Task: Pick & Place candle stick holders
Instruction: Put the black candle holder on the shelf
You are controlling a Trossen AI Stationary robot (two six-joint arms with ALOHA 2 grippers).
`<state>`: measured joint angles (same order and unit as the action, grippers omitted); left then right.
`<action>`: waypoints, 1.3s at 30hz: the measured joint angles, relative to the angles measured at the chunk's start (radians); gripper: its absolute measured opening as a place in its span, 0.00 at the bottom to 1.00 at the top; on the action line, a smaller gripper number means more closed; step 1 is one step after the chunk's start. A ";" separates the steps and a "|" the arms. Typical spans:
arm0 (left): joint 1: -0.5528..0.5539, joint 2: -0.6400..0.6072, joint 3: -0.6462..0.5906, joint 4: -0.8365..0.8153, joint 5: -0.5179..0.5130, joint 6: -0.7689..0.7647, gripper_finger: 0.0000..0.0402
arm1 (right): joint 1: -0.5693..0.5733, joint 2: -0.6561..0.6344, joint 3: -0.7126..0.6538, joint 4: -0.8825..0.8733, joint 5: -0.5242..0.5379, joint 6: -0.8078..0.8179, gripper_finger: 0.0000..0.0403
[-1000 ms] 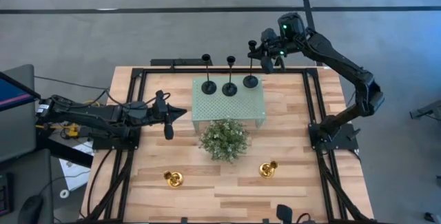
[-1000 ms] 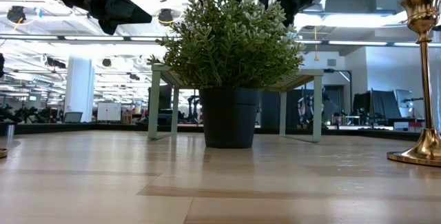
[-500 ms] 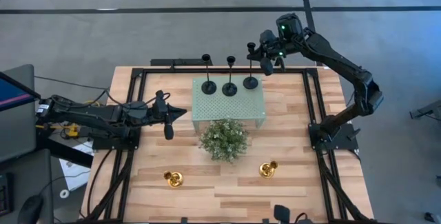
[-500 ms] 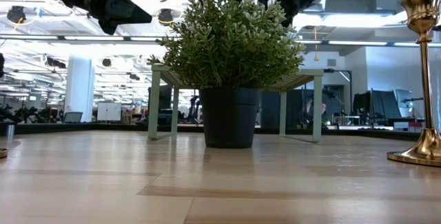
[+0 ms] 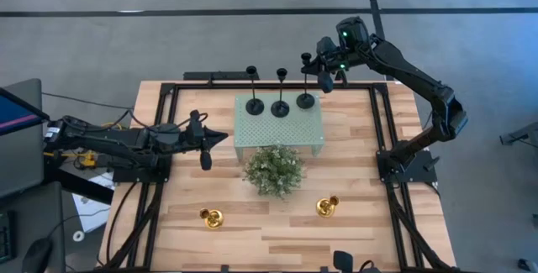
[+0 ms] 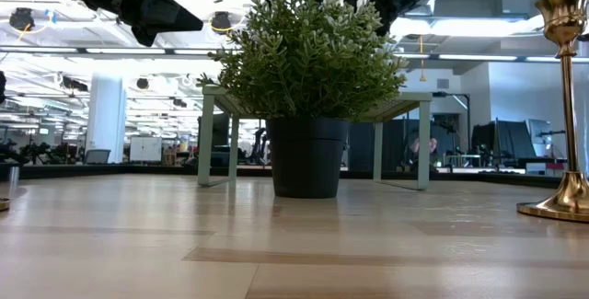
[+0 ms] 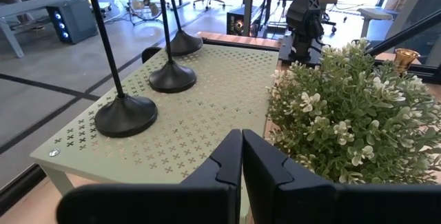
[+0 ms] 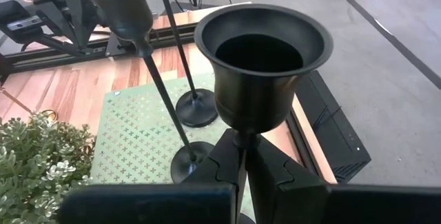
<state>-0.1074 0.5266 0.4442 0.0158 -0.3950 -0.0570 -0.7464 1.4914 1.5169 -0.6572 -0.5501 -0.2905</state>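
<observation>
right gripper: my right gripper (image 5: 323, 75) is up at the far right corner of the pale green perforated metal stand (image 5: 294, 126), fingers clamped on the thin stem of the rightmost tall black candle stick holder (image 8: 260, 62)

that holder: stem leaning a little to the far side, cup right above my fingers, disc base (image 5: 306, 99) looks set on the stand

other black holders: two more (image 5: 280, 108) (image 5: 254, 105) in a row on the same stand, off toward my left arm's side

gold ones: two short shiny brass holders (image 5: 211, 217) (image 5: 326, 207) on the wooden tabletop (image 5: 353, 164), near edge, past the bushy green potted plant (image 5: 273, 169)

left gripper: (image 5: 204, 139) fingers shut on nothing, parked beside the stand's left edge

what matters next: I'd guess the gold right one's mine; it's nearer my right arm
</observation>
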 joint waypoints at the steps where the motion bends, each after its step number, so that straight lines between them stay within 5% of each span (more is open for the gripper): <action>1: 0.000 0.000 0.000 0.000 0.000 0.000 0.03 | 0.000 0.000 0.000 -0.004 0.000 0.000 0.00; 39: 0.000 0.000 0.000 0.000 0.000 0.000 0.03 | 0.007 0.002 0.000 -0.077 0.009 0.072 0.14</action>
<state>-0.1074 0.5266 0.4442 0.0158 -0.3950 -0.0574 -0.7391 1.4933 1.5169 -0.7338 -0.5406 -0.2182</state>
